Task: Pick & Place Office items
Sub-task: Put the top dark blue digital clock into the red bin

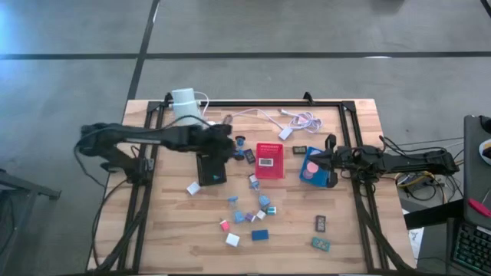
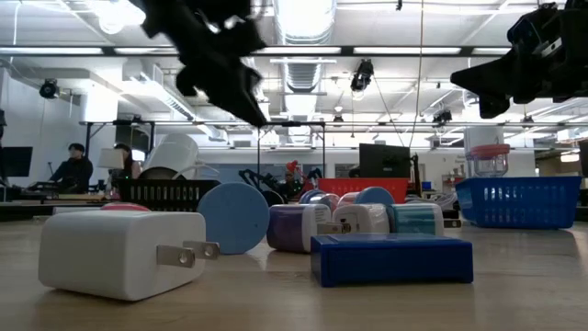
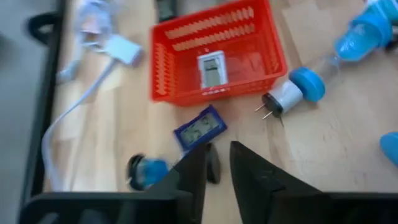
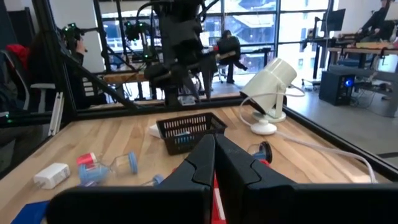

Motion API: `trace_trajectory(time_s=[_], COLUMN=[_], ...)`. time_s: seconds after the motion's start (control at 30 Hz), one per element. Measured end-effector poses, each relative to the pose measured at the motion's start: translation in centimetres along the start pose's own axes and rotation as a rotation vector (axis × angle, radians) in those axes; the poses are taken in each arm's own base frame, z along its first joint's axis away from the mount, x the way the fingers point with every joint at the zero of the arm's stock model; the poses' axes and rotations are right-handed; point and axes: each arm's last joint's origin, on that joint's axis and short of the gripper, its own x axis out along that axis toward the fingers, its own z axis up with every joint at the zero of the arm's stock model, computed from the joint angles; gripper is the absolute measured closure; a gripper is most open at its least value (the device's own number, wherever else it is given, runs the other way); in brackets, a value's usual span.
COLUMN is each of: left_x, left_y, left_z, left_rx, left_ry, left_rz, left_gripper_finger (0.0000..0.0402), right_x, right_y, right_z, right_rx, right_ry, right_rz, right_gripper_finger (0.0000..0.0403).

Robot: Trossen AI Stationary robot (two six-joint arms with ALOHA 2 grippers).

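Left hand (image 3: 217, 180) hovers over the middle-left of the surface (image 1: 173, 230), beside the black tray (image 1: 209, 162). I read its fingers as slightly apart, with nothing pinched between them.

**Progress.** I judge the sorting begun but well short of half done.
- The black tray shows one blue piece (image 1: 217, 178).
- The red tray (image 1: 268, 170), at centre, shows one white-faced piece (image 3: 211, 67).
- The blue tray (image 1: 305, 156), right of it, shows pink discs (image 1: 311, 167). I cannot tell how many.

**Left to move.**
- Most of the office items (image 1: 253, 217) lie loose on the bare wood near the front edge, below the trays.
- A few more lie between the black and red trays, among them a small blue clock-like piece (image 3: 199, 129) just beside the red tray.

**Count, as far as the overhead view allows.**
- Three trays.
- About ten loose pieces in the front cluster: two white blocks, one pink, the rest blue or pastel.
- Three or four strays near the left hand.
- Two small clock-like pieces, one dark and one teal-green, well apart from the cluster, at the front right.
- One dark piece (image 1: 300, 150) between the red and blue trays.

Right hand (image 4: 213, 158) hangs over the blue tray, fingers pressed together. I see nothing in them.
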Motion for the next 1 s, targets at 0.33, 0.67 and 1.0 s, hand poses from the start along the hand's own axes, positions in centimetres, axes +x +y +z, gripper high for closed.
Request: trace_trajectory(time_s=[0.33,0.67,1.0], left_x=[6.8,10.5,11.7], left_y=[1.1,1.9,3.4], left_z=[2.4,2.4,1.0], left_rx=[0.194,0.283,0.289], left_ry=[0.171,0.259,0.309], left_rz=[-0.109,-0.145,-0.154], left_gripper_finger=[0.0216,0.0129,0.0126], right_x=[0.0,0.1,0.1], right_y=[0.0,0.0,0.0], right_z=[0.0,-0.2,-0.2], right_rx=[0.013,0.01,0.01], right_ry=[0.002,0.02,0.022], right_rz=[0.0,-0.002,-0.002], right_gripper_finger=[0.0394,0.0394,0.0394])
